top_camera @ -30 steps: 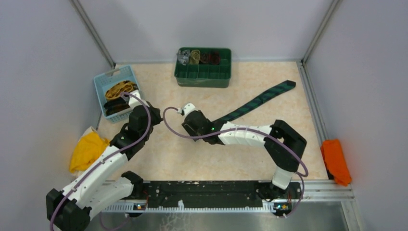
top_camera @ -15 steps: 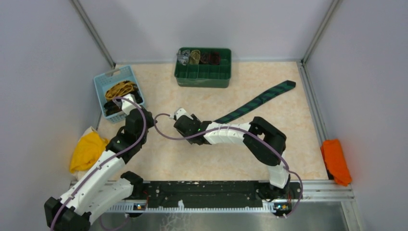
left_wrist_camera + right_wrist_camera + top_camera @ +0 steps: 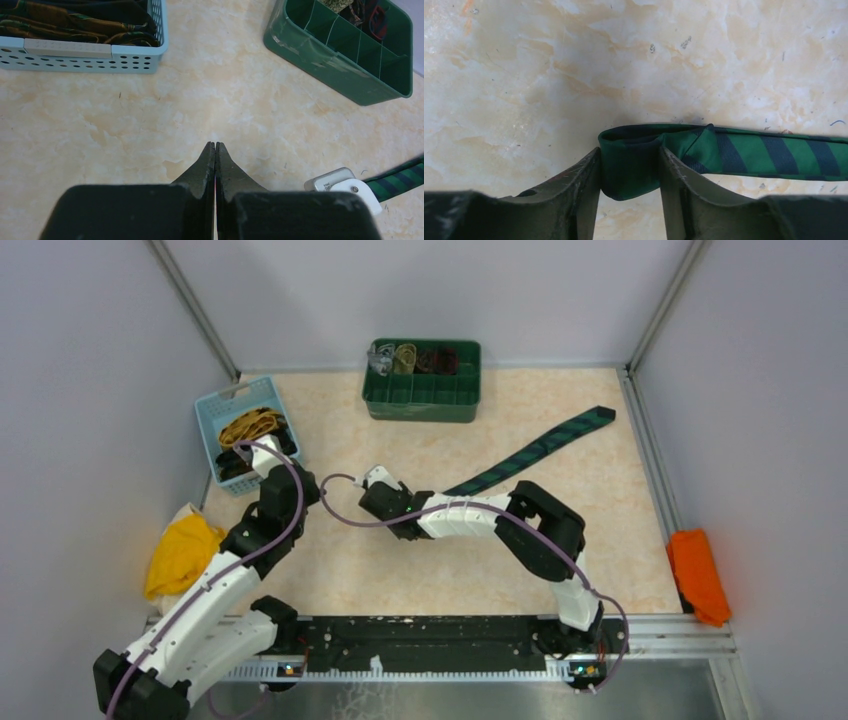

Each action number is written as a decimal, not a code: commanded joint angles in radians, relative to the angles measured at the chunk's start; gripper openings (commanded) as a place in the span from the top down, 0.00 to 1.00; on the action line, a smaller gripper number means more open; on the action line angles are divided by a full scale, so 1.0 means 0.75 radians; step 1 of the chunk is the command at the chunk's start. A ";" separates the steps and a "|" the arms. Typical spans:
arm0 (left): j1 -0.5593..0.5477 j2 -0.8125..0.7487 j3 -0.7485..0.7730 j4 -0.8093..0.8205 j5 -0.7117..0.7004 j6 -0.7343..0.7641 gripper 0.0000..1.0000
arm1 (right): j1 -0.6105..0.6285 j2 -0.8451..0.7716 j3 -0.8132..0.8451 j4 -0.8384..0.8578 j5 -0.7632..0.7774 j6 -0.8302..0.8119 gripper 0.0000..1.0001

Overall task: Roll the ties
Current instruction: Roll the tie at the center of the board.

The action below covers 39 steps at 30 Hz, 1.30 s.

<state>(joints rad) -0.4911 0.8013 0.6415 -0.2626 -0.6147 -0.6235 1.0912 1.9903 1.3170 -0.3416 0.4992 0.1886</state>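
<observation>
- Reaching from the near-right base, elbow bent back toward the right, forearm swung left and low across the table (image 3: pixel 400 570) to mid-table.
- Closing on the folded narrow end of the dark green striped tie (image 3: pixel 749 152) with the right gripper (image 3: pixel 629 175). Jaws still partly open around a doubled layer of cloth, with the fold low on the table top.
- Expect light, limp fabric with no stiffness: likely to sag, drag and spring open if released. Looks smooth-woven, so probably slippery against the pads. Make the pinch firm and the turns tight.
- Best hold judged to be where the jaws are now, at the fold across the full width. Add a second hold further along the strip for tension.
- Further left and slightly farther: reaching diagonally from the near-left base with the left gripper (image 3: pixel 215 150), jaws pressed together on nothing. Tips well above bare table; not touching.
- From the fold, lying flat and straight toward the far right, wide end near the right wall, not yet rolled.
- Far left: pale blue basket (image 3: pixel 232 393) holding more ties (image 3: pixel 250 423), mustard-yellow and dark.
- Far centre: green divided bin (image 3: pixel 420 405) with rolled ties (image 3: pixel 420 358) in its far compartments.
</observation>
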 commanded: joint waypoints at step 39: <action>0.054 0.099 0.025 0.144 0.103 0.043 1.00 | -0.520 -0.202 -0.416 0.773 -1.611 0.817 0.81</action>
<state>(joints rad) -0.4553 0.8322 0.6300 -0.2310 -0.6010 -0.6277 0.7296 1.8534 1.0447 0.0963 -0.6064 0.6960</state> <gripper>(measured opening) 0.005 0.202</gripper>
